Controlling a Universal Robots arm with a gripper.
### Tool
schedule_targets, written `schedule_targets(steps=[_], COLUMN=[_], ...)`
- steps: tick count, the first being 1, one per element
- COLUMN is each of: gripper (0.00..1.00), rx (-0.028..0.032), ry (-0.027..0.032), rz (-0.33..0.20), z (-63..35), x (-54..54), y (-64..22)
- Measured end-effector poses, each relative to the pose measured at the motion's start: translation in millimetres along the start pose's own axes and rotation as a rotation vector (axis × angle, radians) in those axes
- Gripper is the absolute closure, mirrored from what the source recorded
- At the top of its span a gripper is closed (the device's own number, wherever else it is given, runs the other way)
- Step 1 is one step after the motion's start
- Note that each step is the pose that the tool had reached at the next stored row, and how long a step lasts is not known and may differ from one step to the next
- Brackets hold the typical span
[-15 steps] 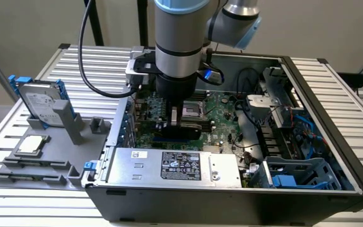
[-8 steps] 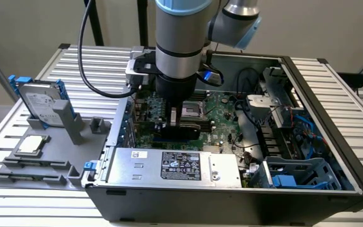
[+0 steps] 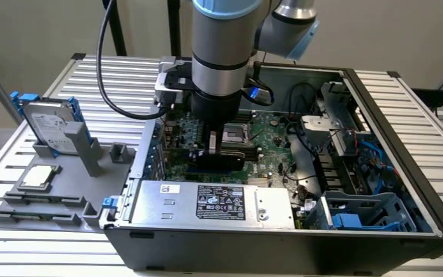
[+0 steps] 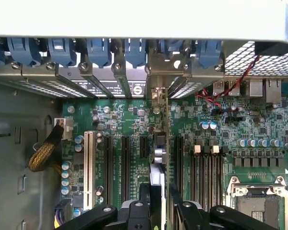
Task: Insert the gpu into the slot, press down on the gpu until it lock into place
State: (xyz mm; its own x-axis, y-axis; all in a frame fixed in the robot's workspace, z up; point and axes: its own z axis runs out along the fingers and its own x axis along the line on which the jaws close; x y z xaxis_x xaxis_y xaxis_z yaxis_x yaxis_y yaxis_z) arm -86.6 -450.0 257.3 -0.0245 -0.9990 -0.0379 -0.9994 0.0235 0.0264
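We see the gpu point(image 4: 158, 158) standing on edge over the green motherboard point(image 3: 271, 153) inside the open computer case point(image 3: 375, 173), held between the two black fingers point(image 4: 144, 203) of the gripper point(image 4: 158, 201), which are closed narrowly on its upper edge. In the wrist view the card runs as a thin vertical line from the fingers to its silvery end bracket point(image 4: 157, 93), which sits against the row of rear expansion openings with blue clips point(image 4: 98, 50). We cannot tell whether the card edge is fully seated in the slot point(image 4: 164, 148); the connector lies directly beneath the card and is almost wholly covered by it. Black expansion connectors point(image 4: 126, 163) and a white one point(image 4: 89, 163) lie parallel just beside the card on one side; the black memory strips point(image 4: 204, 172) and the processor socket point(image 4: 259, 201) lie on the other. In the exterior view the arm point(image 3: 220, 52) descends vertically into the case, with the gripper point(image 3: 215, 151) low over the board and the dark card point(image 3: 220, 160) under it. The silver power supply point(image 3: 214, 203) lies near the front wall of the case. On the exterior view's left, a grey fixture point(image 3: 60, 184) on the slatted table point(image 3: 421, 109) holds a hard drive with blue rails point(image 3: 51, 124) upright and a processor chip point(image 3: 38, 176) lying flat.
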Motion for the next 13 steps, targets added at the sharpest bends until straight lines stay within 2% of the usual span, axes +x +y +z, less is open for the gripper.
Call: schedule_targets(steps=[10,11,13], gripper=[0.74,0.74,0.74], rx=[0.0003,0.0027,0.0016], ry=[-0.0002,-0.0025,-0.0027], rz=[-0.001,-0.001,-0.001], z=[5.5,6.5,6.8], x=[0.2,-0.1,0.0], y=[-1.3,-1.8,-1.6])
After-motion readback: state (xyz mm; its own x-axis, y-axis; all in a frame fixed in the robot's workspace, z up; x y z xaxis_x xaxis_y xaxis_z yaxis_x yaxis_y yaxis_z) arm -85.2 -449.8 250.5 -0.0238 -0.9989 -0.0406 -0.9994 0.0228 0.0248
